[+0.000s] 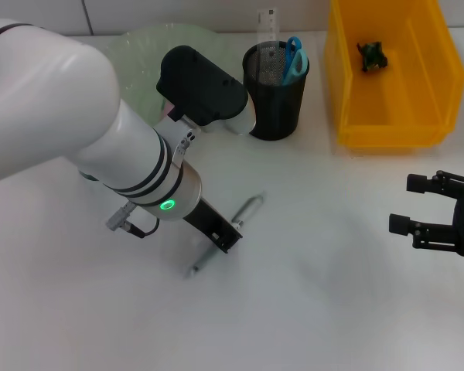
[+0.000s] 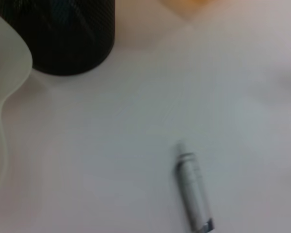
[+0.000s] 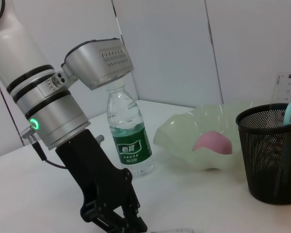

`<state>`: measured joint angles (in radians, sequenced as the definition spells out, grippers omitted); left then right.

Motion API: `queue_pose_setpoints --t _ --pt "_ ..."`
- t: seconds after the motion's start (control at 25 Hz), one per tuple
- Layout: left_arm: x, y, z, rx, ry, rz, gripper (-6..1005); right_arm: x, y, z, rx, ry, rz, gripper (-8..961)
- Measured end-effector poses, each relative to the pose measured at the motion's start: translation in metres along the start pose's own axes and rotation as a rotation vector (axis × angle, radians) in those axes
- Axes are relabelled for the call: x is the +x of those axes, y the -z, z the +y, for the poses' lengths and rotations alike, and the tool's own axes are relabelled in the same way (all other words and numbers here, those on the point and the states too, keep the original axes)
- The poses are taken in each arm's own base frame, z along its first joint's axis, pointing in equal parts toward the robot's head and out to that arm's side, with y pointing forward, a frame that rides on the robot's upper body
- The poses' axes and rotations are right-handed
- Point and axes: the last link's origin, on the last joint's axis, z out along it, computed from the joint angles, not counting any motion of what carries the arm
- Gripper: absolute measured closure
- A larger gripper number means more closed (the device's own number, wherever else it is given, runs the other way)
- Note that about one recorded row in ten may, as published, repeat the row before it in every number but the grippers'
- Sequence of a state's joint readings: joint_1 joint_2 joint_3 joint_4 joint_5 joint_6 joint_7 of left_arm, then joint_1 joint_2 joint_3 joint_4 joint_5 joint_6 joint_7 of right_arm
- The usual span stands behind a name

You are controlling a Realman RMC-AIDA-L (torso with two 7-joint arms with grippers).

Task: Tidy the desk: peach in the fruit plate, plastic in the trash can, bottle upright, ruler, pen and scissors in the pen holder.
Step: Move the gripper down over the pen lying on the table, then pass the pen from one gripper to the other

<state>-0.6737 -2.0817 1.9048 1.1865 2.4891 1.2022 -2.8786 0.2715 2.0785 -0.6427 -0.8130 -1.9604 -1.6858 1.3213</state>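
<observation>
A silver pen (image 1: 247,210) lies slanted on the white table; it also shows in the left wrist view (image 2: 193,189). My left gripper (image 1: 220,232) is low over the pen's middle, seen from the side in the right wrist view (image 3: 121,221). The black mesh pen holder (image 1: 274,93) holds a clear ruler (image 1: 267,23) and blue scissors (image 1: 294,58). A water bottle (image 3: 128,138) stands upright beside the pale green fruit plate (image 3: 184,141), which holds a pink peach (image 3: 212,143). A dark piece of plastic (image 1: 373,56) lies in the yellow bin (image 1: 441,77). My right gripper (image 1: 406,203) is open and empty at the right.
The left arm hides most of the fruit plate (image 1: 147,42) and the bottle in the head view. The pen holder (image 2: 58,34) stands just beyond the pen. The yellow bin stands at the back right, next to the holder.
</observation>
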Motion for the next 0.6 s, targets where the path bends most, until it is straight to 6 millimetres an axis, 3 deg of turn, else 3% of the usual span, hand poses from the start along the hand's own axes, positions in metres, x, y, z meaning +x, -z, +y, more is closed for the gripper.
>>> queue_pose_setpoints --t 0.08,0.28,0.6 --pt "-0.001 -0.001 0.0 0.001 -0.006 -0.009 685 0.0 0.0 0.0 0.0 0.0 0.0 117" --pt "-0.001 -0.004 0.002 0.003 -0.025 -0.031 854 0.0 0.0 0.0 -0.001 0.001 0.0 118" --pt "0.008 0.008 0.008 0.012 -0.064 0.003 867 -0.001 0.001 -0.001 0.005 -0.002 -0.01 118"
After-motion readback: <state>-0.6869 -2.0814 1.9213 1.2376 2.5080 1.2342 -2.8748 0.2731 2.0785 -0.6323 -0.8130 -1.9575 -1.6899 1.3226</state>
